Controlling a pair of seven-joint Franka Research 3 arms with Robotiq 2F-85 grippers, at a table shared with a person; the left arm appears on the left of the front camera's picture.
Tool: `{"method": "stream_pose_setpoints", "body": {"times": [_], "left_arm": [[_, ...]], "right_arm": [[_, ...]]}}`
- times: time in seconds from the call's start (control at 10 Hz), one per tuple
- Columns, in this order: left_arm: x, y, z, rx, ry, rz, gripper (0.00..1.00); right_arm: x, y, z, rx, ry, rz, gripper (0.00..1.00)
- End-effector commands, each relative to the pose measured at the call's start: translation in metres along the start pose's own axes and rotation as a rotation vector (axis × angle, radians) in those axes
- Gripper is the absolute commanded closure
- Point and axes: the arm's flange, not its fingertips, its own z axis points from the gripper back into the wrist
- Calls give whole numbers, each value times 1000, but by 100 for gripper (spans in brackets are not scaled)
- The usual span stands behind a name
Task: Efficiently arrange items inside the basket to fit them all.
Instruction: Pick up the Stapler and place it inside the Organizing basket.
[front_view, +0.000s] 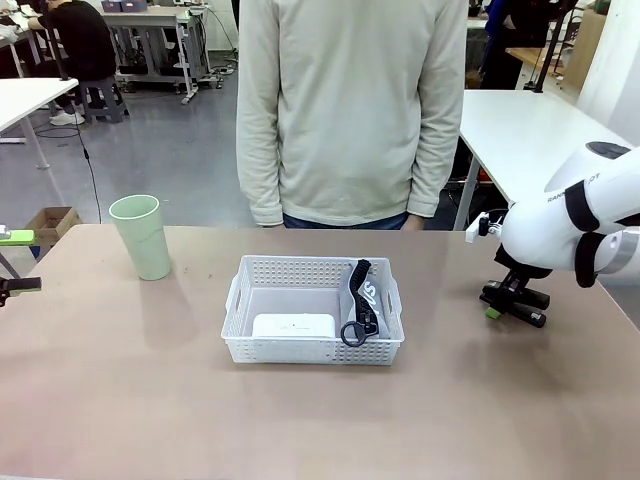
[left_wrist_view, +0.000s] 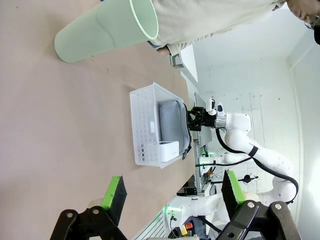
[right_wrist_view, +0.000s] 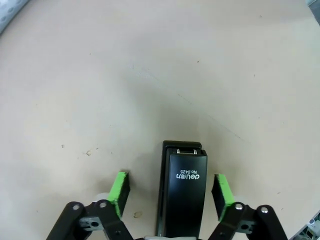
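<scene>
Left hand spread wide, right hand half open, stapler and cup outside the basket

In its wrist view, the right hand (right_wrist_view: 170, 181) has its green pads (right_wrist_view: 120, 191) apart, one on each side of a black stapler (right_wrist_view: 182, 202). The stapler lies flat on the tan table (right_wrist_view: 150, 75) between them, with a gap on both sides, so neither pad touches it. From the front, this hand (front_view: 510, 305) hangs low over the table at about 3 o'clock from the basket (front_view: 300, 350), well apart from it.

The left hand (left_wrist_view: 172, 192) is spread wide, and nothing sits between its pads (left_wrist_view: 114, 192). In the front view it shows at the picture's left edge (front_view: 12, 260), at about 9 o'clock from the basket and far from it.

The white lattice basket (left_wrist_view: 145, 125) sits at the middle of the table (front_view: 150, 400). Inside it, a white rounded case (front_view: 293, 326) lies flat against the wall at 6 o'clock. A grey pouch (front_view: 365, 300) with a black strap stands on edge along the 3 o'clock side. The left wrist view shows the same case (left_wrist_view: 169, 150) and pouch (left_wrist_view: 172, 122) side by side.

A pale green cup (front_view: 140, 237) stands upright on the table at about 10 o'clock from the basket, well apart from it. It shows large and near in the left wrist view (left_wrist_view: 105, 30).

A person (front_view: 350, 110) in a pale top stands at the far edge, at 12 o'clock from the basket.
</scene>
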Motion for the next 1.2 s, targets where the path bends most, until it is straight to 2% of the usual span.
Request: {"method": "stream_pose_setpoints", "body": {"times": [0.0,0.1,0.2,0.7,0.8,0.9,1.1], "left_arm": [[-1,-4,2,-6,9,11,0],[-1,-4,2,-6,9,11,0],[-1,-4,2,-6,9,11,0],[-1,-4,2,-6,9,11,0],[-1,-4,2,-6,9,11,0],[-1,-4,2,-6,9,11,0],[-1,-4,2,-6,9,11,0]], "right_arm": [[2,-5,5,4,6,-3,100],[2,-5,4,17,7,-3,62],[3,-5,3,23,15,0,100],[2,-4,5,51,35,19,100],[2,-2,16,47,17,-6,100],[3,0,41,38,-14,-52,100],[7,24,123,26,-66,-110,100]]}}
